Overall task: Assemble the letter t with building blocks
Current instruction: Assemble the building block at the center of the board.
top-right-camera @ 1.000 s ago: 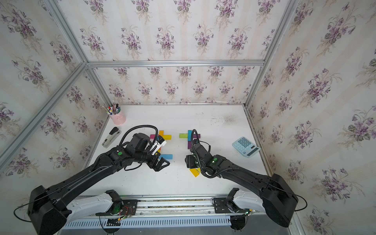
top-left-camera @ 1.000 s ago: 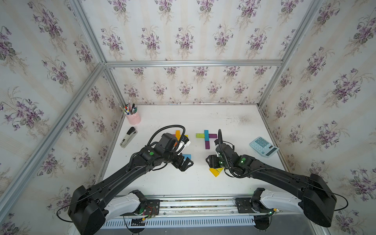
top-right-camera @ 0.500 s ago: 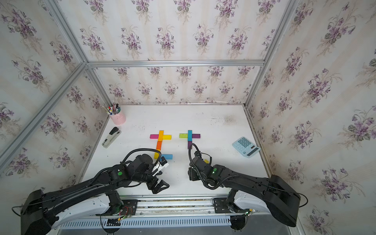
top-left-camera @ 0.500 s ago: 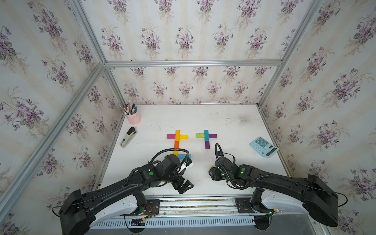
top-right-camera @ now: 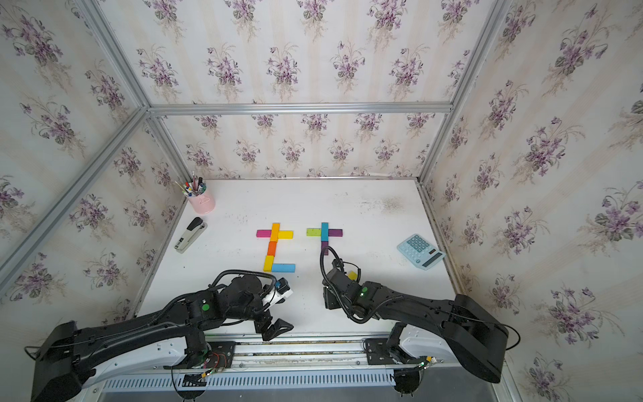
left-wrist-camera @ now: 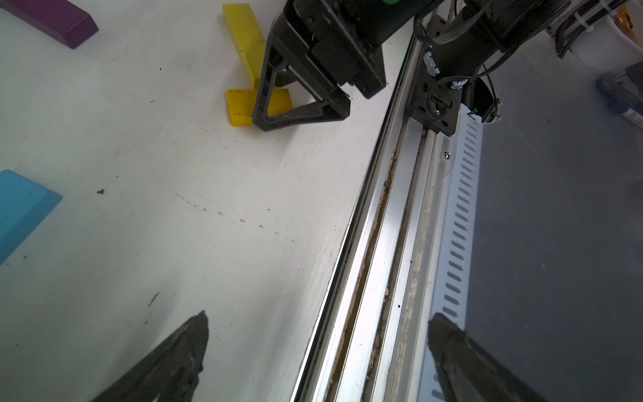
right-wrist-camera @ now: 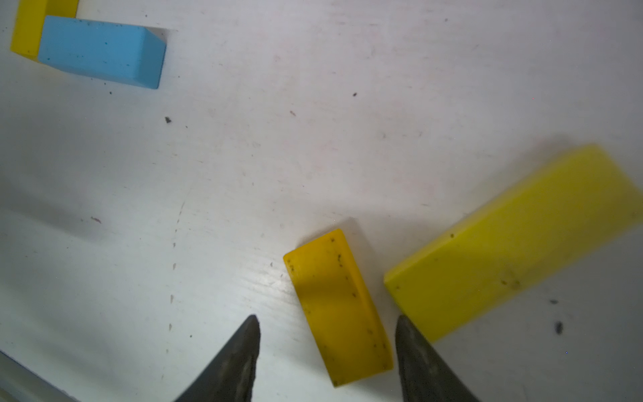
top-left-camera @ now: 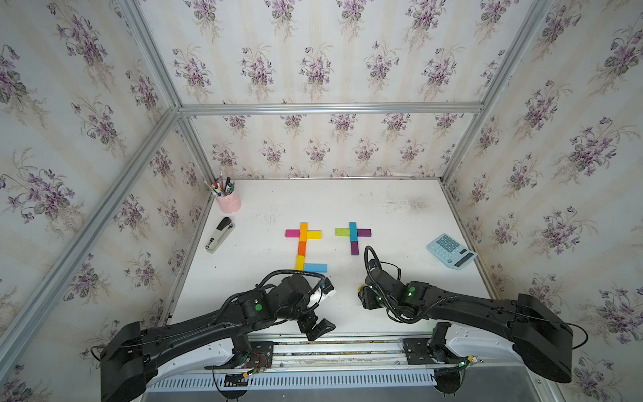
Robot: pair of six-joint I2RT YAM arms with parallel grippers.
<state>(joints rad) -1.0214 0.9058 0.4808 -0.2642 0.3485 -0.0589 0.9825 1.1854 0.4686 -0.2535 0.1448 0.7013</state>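
- In both top views, your left end effector [top-left-camera: 316, 327] was spread wide and empty at the bench's [top-left-camera: 400, 215] near edge; the building blocks [top-left-camera: 302, 243] formed 2 cross shapes mid-bench.
- In the left wrist view, its fingers [left-wrist-camera: 181, 355] stood far apart over bench and rail [left-wrist-camera: 382, 243].
- In the right wrist view, your right end effector [right-wrist-camera: 327, 323] straddled an amber block [right-wrist-camera: 334, 302] on the bench, spread, not pinching; a yellow block [right-wrist-camera: 515, 243] lay just beside it.

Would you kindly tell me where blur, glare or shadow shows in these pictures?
Right wrist view: the lemon-yellow block is smeared at one end, while the amber block framed by the right gripper is sharp and casts a shadow. Left wrist view: glare streaks the aluminium rail; the left gripper looks soft. Both top views: even light, no glare on the table.
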